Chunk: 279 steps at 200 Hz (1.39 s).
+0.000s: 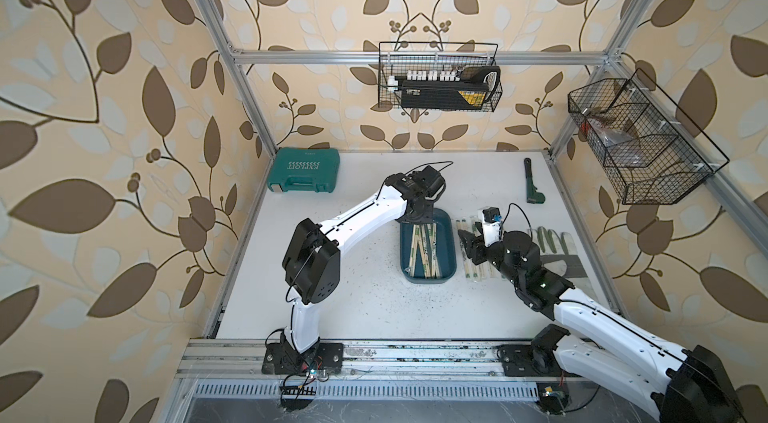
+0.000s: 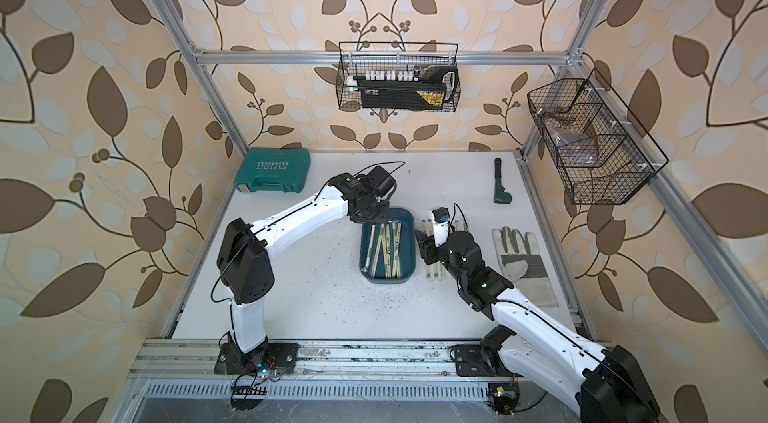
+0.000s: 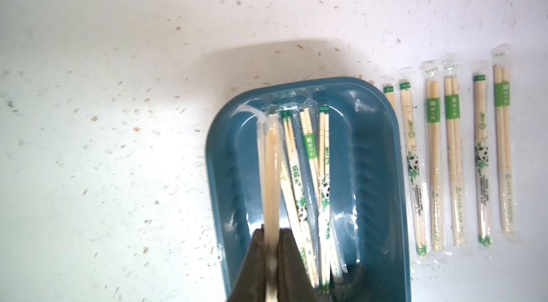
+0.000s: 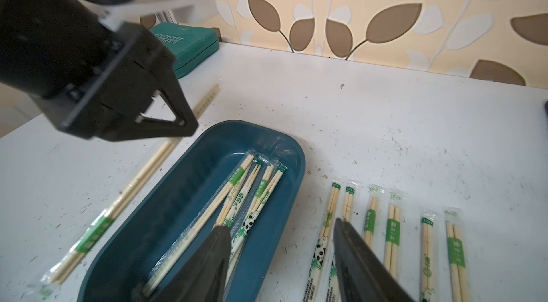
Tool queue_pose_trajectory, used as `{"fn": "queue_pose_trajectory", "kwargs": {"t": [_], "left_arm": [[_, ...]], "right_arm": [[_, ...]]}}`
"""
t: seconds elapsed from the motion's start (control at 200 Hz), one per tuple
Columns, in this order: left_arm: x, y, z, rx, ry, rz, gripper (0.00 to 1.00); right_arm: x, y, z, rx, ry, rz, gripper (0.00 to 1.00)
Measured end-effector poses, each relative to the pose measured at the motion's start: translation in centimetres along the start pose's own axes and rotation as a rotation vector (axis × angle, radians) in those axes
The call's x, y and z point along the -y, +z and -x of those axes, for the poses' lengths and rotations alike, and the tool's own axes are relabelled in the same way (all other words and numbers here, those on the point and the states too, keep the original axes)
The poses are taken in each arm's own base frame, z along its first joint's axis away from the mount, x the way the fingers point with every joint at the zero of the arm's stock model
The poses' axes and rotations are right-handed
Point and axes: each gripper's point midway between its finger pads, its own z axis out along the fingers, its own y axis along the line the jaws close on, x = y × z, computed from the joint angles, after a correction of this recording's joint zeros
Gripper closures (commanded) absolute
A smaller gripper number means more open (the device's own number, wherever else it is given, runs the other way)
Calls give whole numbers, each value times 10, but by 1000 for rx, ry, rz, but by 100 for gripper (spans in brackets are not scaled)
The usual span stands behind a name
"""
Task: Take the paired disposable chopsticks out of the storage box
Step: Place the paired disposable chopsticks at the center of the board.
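Left gripper (image 3: 271, 236): fingers cut off by the left wrist picture's edge; hidden under its own wrist in both top views. Chopstick pair (image 3: 271, 167) in its grip: blurred. Tray (image 3: 385, 167): one end cut off likewise. Row of chopsticks (image 1: 468, 272) on the table (image 1: 353, 296), glove (image 1: 557, 240): partly covered by right arm (image 1: 519, 263) in a top view.

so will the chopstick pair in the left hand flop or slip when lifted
Probably stiff: the held pair runs straight out from the left hand without sagging. Its glossy clear sleeve may slip in the pinch. Thin sticks, so likely light.
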Motion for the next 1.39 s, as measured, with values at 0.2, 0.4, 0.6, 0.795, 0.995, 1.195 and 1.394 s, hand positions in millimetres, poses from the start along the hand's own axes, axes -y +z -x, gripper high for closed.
{"fn": "queue_pose_trajectory", "kwargs": {"t": [0.2,0.4,0.6,0.795,0.995,1.195,1.394], "left_arm": [[-87,1,-9,-24,-103,92,90],[-112,43,-29,-85,-122,145,92],[-108,86,-44,-125,-106,157,91],[-108,110,-49,-155,-108,171,87],[-105,113,-45,-136,-114,161,81],[-101,120,-36,-131,-110,158,64],[-105,115,-35,-125,-111,181,48]], "right_arm": [[-1,0,0,0,1,3,42],[0,1,-2,-8,-1,2,42],[-1,2,-3,-10,-1,2,42],[-1,2,-3,-12,-2,3,42],[-1,5,-7,-25,-4,2,42],[-2,7,-9,-30,-5,4,42],[-2,12,-11,-43,-5,1,42]]}}
